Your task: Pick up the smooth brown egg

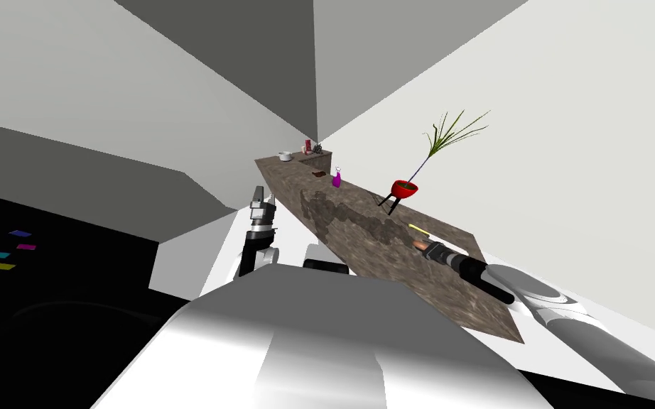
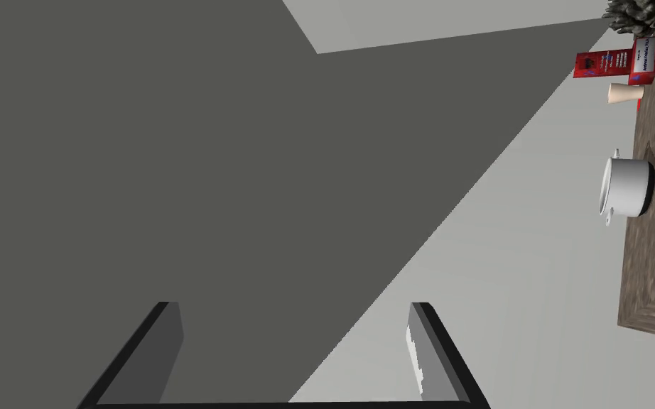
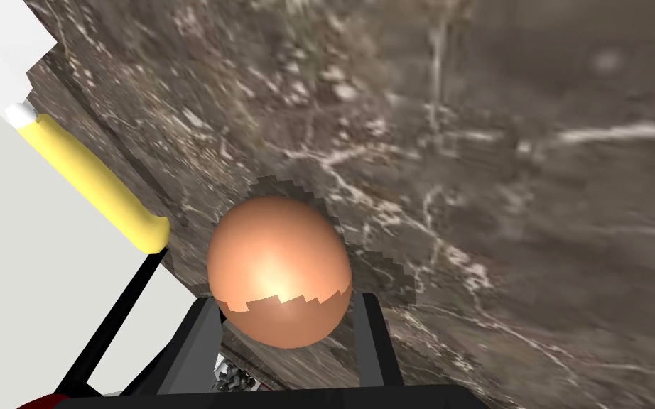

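- Smooth, glossy brown egg, oval, is pinched between the two blade fingers of the right hand.
- Under it is a dark marbled stone worktop, veined with white.
- A yellow-handled knife with a rounded grip lies nearby.
- Left hand is spread wide and holds nothing.

My right forearm light grey, rounded; wrist black, cylindrical. Left gripper: dark box, grey blade fingers, one white-flecked, perhaps glare.

Yellow-handled tool, blade past the edge
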You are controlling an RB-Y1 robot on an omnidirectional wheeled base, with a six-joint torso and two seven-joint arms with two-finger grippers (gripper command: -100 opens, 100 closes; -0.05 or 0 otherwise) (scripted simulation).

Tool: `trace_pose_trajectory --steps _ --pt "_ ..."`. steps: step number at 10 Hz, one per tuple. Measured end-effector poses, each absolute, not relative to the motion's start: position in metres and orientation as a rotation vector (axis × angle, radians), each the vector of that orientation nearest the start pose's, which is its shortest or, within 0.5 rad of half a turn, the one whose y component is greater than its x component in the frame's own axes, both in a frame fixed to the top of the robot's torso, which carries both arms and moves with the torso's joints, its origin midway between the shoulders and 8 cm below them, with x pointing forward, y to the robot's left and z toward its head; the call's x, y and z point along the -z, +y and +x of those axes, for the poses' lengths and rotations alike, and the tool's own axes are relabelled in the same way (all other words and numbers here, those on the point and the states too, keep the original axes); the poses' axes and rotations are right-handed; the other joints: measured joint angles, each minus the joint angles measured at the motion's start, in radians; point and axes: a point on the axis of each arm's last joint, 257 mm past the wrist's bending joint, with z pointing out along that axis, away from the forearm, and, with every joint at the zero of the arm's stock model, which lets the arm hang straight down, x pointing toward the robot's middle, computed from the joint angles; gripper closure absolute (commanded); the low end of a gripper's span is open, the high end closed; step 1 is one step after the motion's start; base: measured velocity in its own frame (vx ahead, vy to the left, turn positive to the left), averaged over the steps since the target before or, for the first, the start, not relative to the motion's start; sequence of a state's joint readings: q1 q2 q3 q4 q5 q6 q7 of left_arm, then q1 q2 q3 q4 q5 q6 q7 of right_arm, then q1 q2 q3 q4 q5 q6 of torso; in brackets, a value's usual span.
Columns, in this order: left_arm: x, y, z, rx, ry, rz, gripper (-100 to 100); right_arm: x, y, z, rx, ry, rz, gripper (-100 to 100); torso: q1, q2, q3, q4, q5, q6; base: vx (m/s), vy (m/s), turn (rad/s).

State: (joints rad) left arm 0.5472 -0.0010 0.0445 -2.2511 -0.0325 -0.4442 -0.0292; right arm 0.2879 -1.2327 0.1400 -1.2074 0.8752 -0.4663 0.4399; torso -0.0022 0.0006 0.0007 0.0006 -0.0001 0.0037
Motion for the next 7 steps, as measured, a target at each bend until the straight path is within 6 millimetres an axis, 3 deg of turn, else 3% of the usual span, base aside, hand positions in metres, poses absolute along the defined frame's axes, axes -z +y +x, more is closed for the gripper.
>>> trace_pose_trajectory --steps 6,7 --pt "0.015 0.301 0.351 1.162 0.721 -0.723 0 0.306 -0.55 0.362 0.338 2.031 -1.164 100 0.001 -0.003 -0.002 -0.001 0.0 0.0 0.089 0.011 -0.23" --pt "0.015 0.301 0.351 1.162 0.721 -0.723 0 0.306 -0.549 0.361 0.336 2.029 -1.169 0 0.0 -0.001 -0.001 0.0 0.0 -0.003 0.005 0.003 0.012"
